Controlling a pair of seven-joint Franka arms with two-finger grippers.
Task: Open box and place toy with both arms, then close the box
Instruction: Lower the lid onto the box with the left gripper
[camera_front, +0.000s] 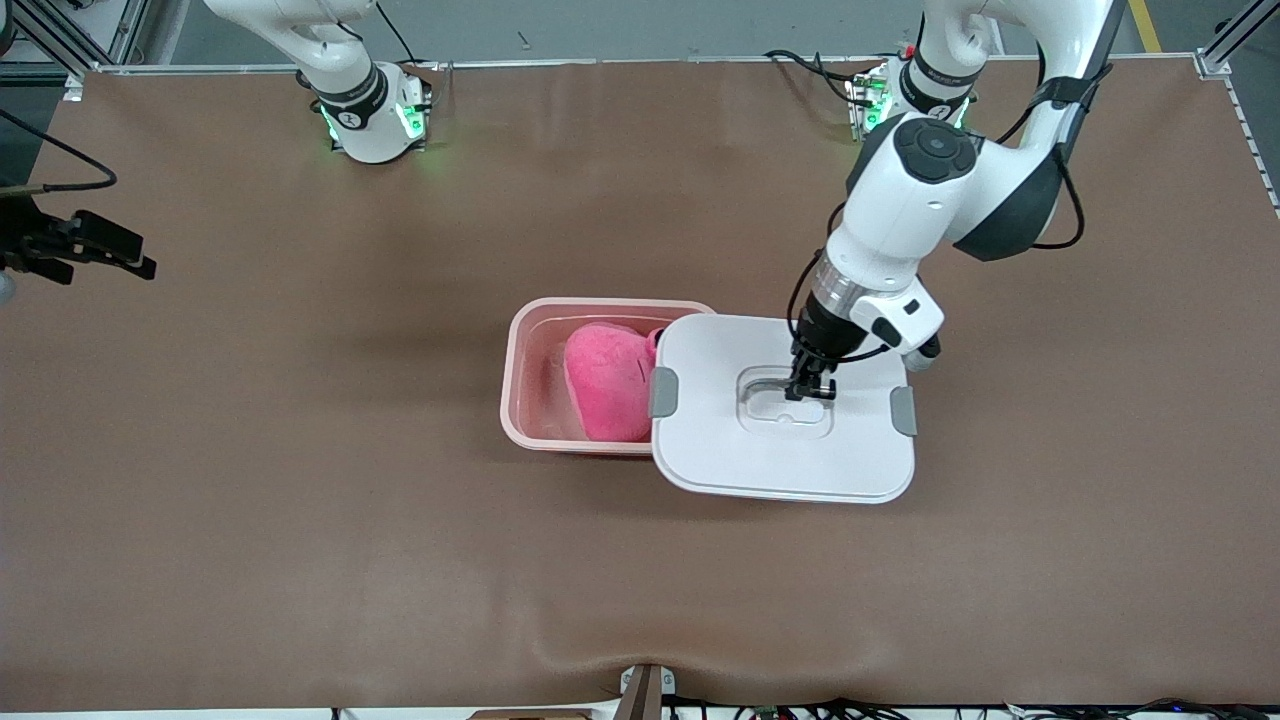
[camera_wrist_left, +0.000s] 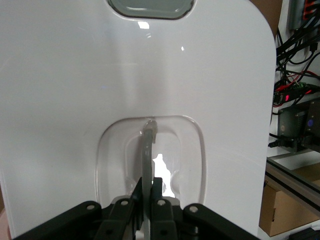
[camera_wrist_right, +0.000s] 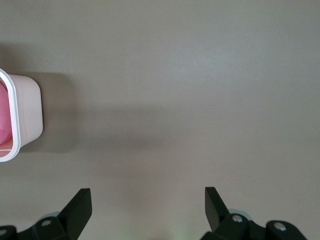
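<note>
The pink translucent box (camera_front: 525, 340) stands mid-table with its top uncovered, and the pink plush toy (camera_front: 605, 380) lies inside it. The white lid (camera_front: 730, 450) hangs level beside the box, toward the left arm's end, and overlaps that end of the rim. My left gripper (camera_front: 810, 390) is shut on the lid's clear centre handle (camera_wrist_left: 148, 150), with the fingertips (camera_wrist_left: 148, 182) pinching the thin bar. My right gripper (camera_front: 140, 255) waits open over bare table at the right arm's end. In its wrist view the right gripper (camera_wrist_right: 148, 197) holds nothing, with a corner of the box (camera_wrist_right: 27, 110) and a bit of the toy (camera_wrist_right: 4, 115) at the picture's edge.
The brown table mat (camera_front: 300, 500) spreads wide around the box. A small clamp (camera_front: 645, 690) sits at the table edge nearest the front camera. Cables and equipment racks (camera_wrist_left: 295, 100) stand off the table past the lid.
</note>
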